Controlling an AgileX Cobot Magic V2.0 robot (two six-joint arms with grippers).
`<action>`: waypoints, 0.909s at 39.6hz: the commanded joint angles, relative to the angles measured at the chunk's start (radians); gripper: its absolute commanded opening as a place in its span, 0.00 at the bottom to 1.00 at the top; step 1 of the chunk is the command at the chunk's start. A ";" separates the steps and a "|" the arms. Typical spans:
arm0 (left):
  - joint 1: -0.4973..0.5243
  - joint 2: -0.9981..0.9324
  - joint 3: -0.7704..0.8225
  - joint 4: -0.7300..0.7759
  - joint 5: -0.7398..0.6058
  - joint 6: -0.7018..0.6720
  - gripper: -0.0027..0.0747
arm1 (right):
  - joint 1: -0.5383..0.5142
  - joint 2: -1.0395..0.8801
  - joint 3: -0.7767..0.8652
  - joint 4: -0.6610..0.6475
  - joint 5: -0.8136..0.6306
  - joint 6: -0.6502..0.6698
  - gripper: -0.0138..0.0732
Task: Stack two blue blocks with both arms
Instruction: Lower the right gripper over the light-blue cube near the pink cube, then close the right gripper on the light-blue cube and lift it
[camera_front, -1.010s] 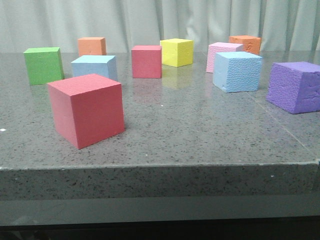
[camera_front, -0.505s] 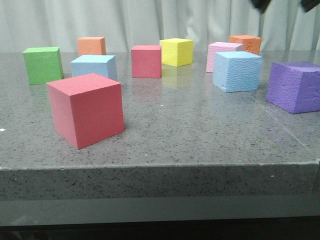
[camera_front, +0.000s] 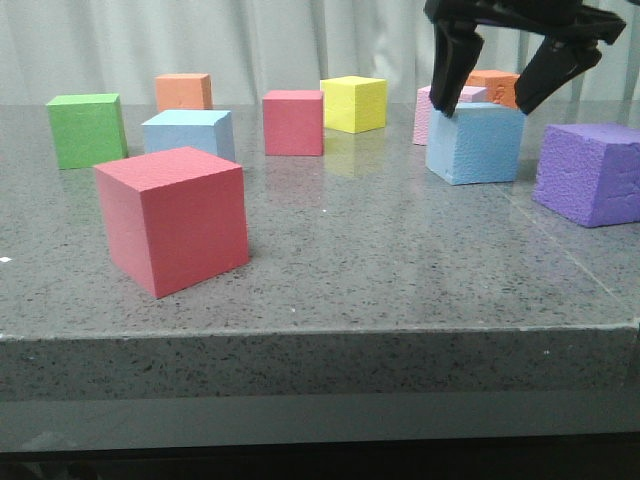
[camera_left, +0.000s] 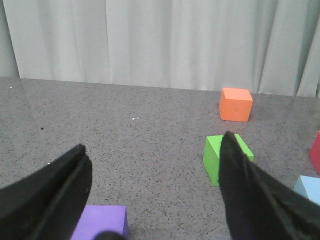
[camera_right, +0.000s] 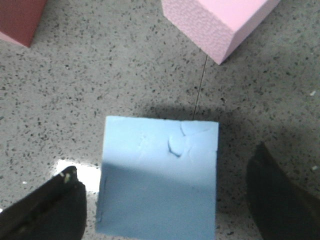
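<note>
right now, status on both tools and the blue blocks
Right tool open, straddling right blue block, not gripping. Left tool open, empty. Left blue block untouched on table. Pink cube close behind the target.

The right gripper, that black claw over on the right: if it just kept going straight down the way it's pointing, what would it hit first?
Most likely the pebbled blue block: the right gripper hangs open directly above it, fingers straddling its sides.
</note>
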 joint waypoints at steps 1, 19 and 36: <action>-0.003 0.007 -0.036 0.003 -0.080 -0.008 0.70 | -0.001 -0.041 -0.041 -0.003 -0.032 0.000 0.85; -0.003 0.007 -0.036 0.003 -0.080 -0.008 0.70 | -0.001 -0.041 -0.051 -0.003 -0.015 0.000 0.46; -0.003 0.007 -0.036 0.003 -0.078 -0.008 0.70 | 0.161 -0.104 -0.134 -0.002 0.048 -0.008 0.45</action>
